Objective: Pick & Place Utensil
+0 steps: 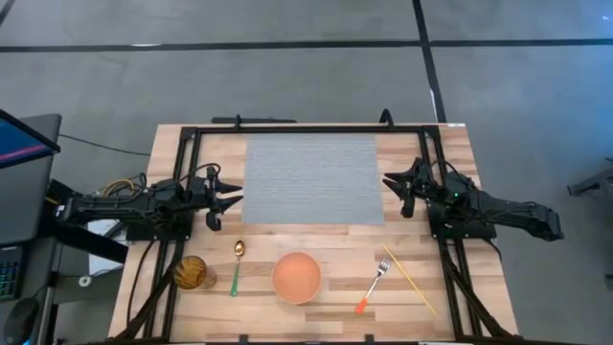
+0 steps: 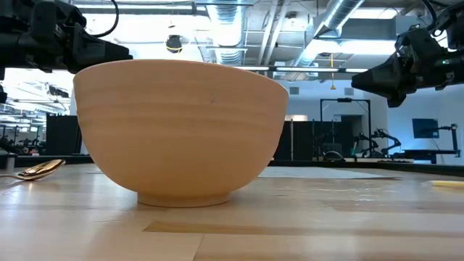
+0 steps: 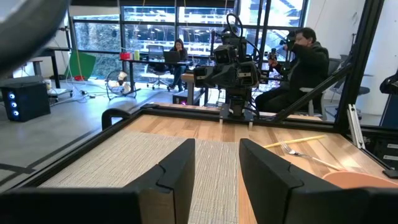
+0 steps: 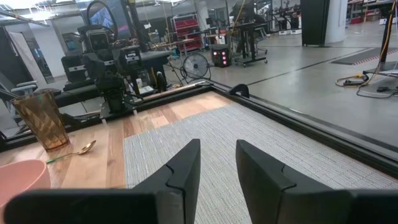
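On table [image 1: 450, 153], near front edge: fork [image 1: 373, 287] with orange handle beside chopsticks [image 1: 410, 280], right of bowl [image 1: 296, 277]. Spoon [image 1: 237, 264] with green handle left of bowl, near cup [image 1: 191, 272]. Left gripper [image 1: 233, 205] open, empty, at mat's [image 1: 313, 178] left edge. Right gripper [image 1: 391, 188] open, empty, at mat's right edge.

Grey concrete floor [image 1: 287, 77], big windows [image 3: 155, 31], seated person [image 3: 305, 68], prob. lab.

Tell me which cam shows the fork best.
High view: the whole fork shows, orange handle to tines, between bowl and chopstick. Left wrist view catches it only far off. Low and right wrist views miss it.
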